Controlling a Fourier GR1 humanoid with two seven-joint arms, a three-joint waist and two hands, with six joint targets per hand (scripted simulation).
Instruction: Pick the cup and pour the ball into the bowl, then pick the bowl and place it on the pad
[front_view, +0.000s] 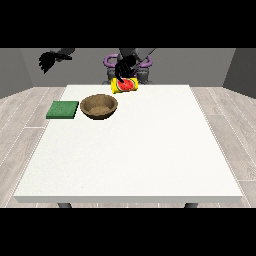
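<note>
A yellow cup (127, 85) with a red patch lies tilted on its side above the table's far edge. The hand at the view's right (123, 67) comes down on it from above, fingers curled round it. A brown bowl (99, 107) stands on the table just in front and to the left of the cup. A green pad (63, 109) lies flat to the left of the bowl. The hand at the view's left (48, 61) hangs raised beyond the table's far left corner, fingers relaxed, holding nothing. The ball does not show.
The white table (135, 155) stretches wide towards the camera in front of the bowl and pad. Its far edge runs just behind the cup, with the robot's body behind it.
</note>
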